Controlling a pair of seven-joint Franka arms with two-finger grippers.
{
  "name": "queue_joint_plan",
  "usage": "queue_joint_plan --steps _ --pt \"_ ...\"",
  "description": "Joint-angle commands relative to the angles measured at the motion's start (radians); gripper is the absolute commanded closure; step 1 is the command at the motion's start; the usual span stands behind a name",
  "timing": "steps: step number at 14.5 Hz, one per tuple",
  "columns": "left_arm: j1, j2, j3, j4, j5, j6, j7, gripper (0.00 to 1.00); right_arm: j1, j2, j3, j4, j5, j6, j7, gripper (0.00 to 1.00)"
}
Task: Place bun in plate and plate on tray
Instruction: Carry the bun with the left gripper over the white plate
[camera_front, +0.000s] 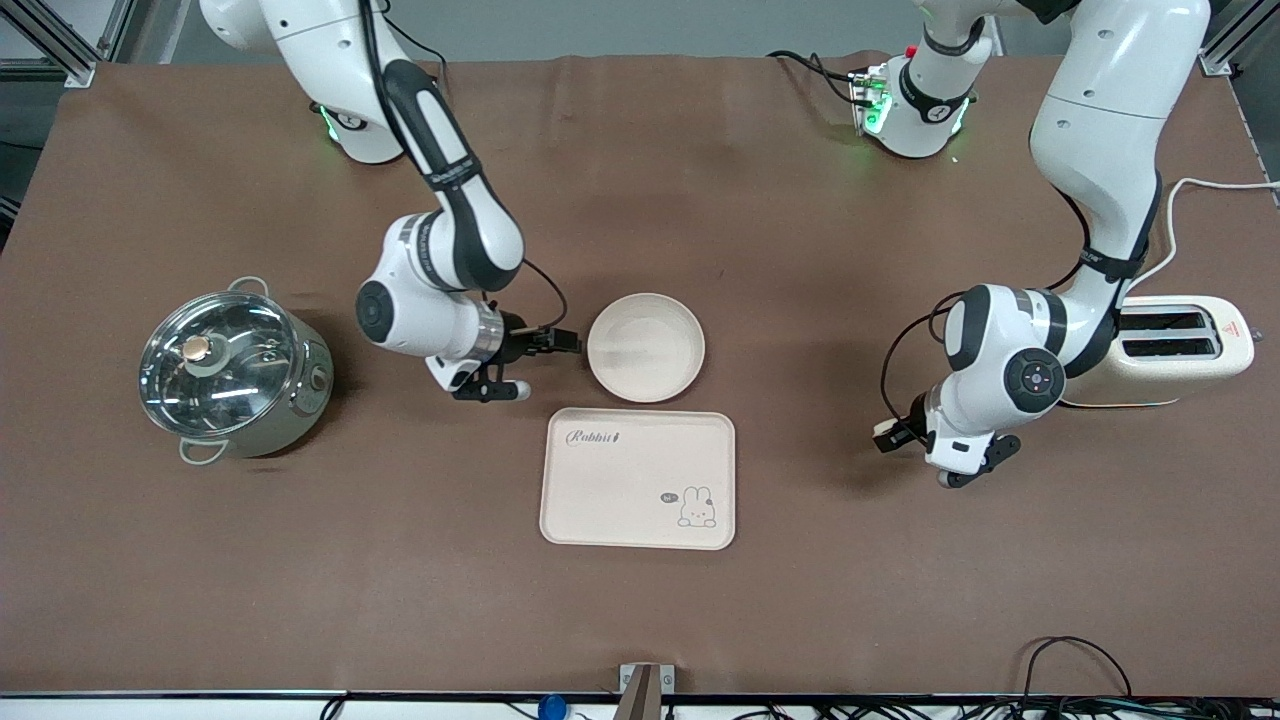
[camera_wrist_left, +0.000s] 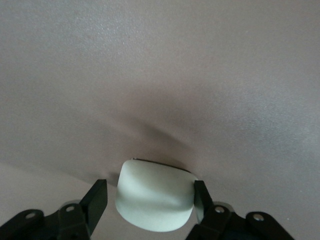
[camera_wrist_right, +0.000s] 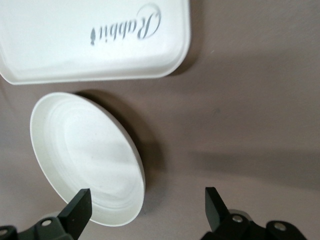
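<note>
The bun (camera_wrist_left: 155, 197), a small pale lump, lies on the brown table toward the left arm's end, and a bit of it shows in the front view (camera_front: 884, 431). My left gripper (camera_wrist_left: 150, 194) is low over it and open, with the bun between its fingers: one finger touches it, the other stands a little off. The round cream plate (camera_front: 645, 347) is empty and sits just farther from the front camera than the tray (camera_front: 638, 478). My right gripper (camera_front: 540, 366) is open and empty, low beside the plate's rim (camera_wrist_right: 85, 155) on the right arm's side. The tray's "Rabbit" corner (camera_wrist_right: 90, 40) shows too.
A steel pot with a glass lid (camera_front: 232, 372) stands toward the right arm's end. A cream toaster (camera_front: 1185, 350) stands at the left arm's end, close by the left arm's elbow, with its cord running off the table.
</note>
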Motion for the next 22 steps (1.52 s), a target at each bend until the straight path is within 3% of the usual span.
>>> queue_joint_plan --steps 1,3,6,11,16,19,22 --pt "-0.003 0.014 -0.009 0.015 -0.019 0.002 -0.009 0.49 0.038 0.011 -0.012 -0.002 0.023 0.005 0.006 0.00" --pt "-0.001 0.012 -0.037 0.015 -0.021 0.000 -0.017 0.61 0.049 0.012 -0.012 -0.010 0.023 0.000 0.008 0.00" --pt "-0.001 0.000 -0.115 0.015 -0.021 -0.011 -0.148 0.68 0.049 0.012 -0.012 -0.012 0.023 0.002 0.008 0.00" --pt "-0.019 -0.020 -0.303 0.022 -0.005 -0.014 -0.437 0.65 0.061 0.028 -0.012 -0.012 0.029 0.006 0.008 0.00" --pt "-0.223 0.009 -0.308 0.077 0.005 -0.001 -0.650 0.64 0.072 0.029 -0.014 -0.012 0.047 0.020 0.008 0.00" --pt "-0.297 0.063 -0.307 0.123 0.044 0.003 -0.730 0.63 0.081 0.041 -0.012 -0.007 0.053 0.037 0.009 0.00" --pt "-0.326 0.106 -0.304 0.137 0.057 0.057 -0.756 0.54 0.083 0.046 -0.012 0.001 0.072 0.040 0.009 0.00"
